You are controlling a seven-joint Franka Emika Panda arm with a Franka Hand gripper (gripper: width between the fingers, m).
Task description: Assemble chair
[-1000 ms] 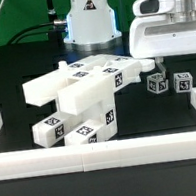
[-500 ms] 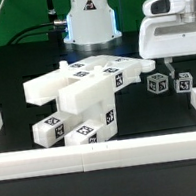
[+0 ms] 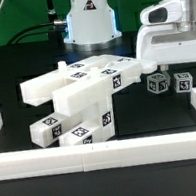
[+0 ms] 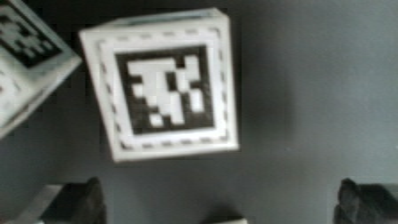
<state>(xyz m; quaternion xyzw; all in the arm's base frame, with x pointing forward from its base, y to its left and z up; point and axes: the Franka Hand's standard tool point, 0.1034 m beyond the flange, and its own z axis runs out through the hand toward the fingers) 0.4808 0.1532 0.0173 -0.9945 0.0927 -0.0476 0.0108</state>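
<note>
A black table lies in front of a green backdrop, with long white border rails along its edges. The two-finger gripper is wide open and has hold of nothing. Its dark fingers stand far apart in the wrist view, with only bare table between them.

A small white plastic cube with a black-and-white square tag sits in front of the fingers and does not touch them. A second tagged white cube peeks in at the corner, close to the first.

In the exterior view the arm's big white head hangs over both cubes, at the exterior view's right.

The big white blocky chair piece with square tags stands in the middle of the table, close to the cubes, on the exterior view's left of them. The white robot base stands behind it.
</note>
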